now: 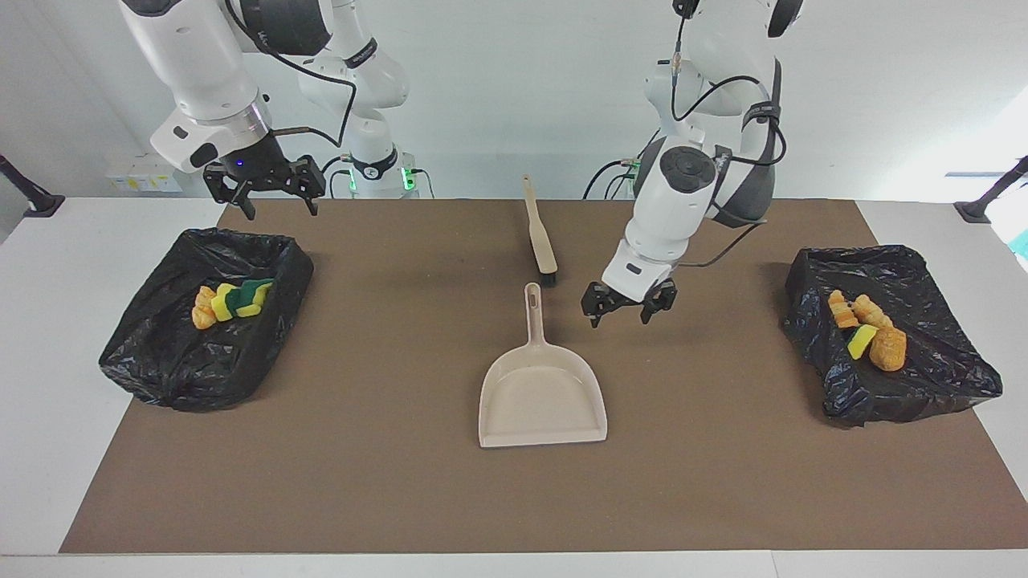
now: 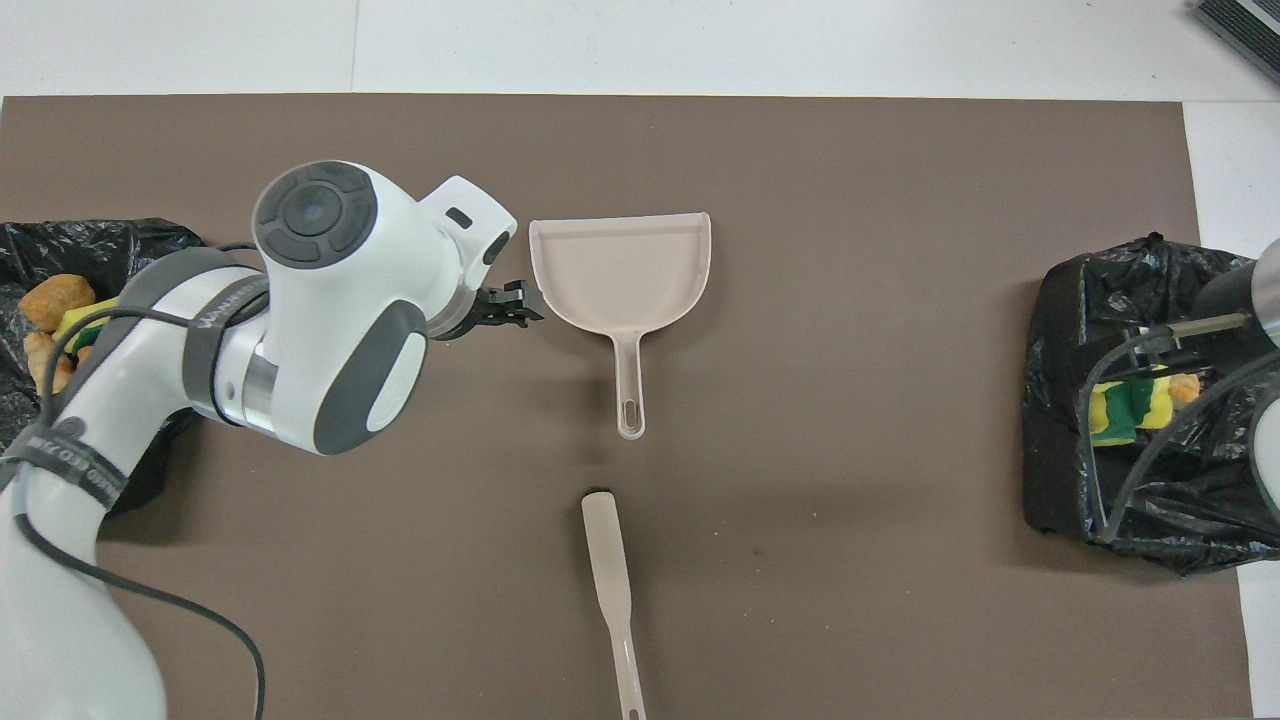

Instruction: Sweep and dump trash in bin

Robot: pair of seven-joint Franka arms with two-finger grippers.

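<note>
A: What do you see facing the robots?
B: The left gripper [image 1: 628,306] hangs empty, fingers wide, beside the dustpan [image 1: 542,393]. The right gripper [image 1: 266,191], also spread, waits over its bin [image 1: 205,321].
A: And overhead?
B: All trash [image 2: 1128,406] lies in both bins; sweeping looks finished, so the arms need only retreat.

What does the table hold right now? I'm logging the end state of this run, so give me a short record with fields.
trash: all in the two bins, none on the mat
bin at right arm's end: sponge and bread bits
bin at left arm's end: sponge and bread bits
dustpan: empty, flat on mat, mid-table
brush: on mat, nearer the robots than the dustpan
left gripper: open, empty, over mat beside dustpan handle
right gripper: open, empty, waiting above its bin's edge
</note>
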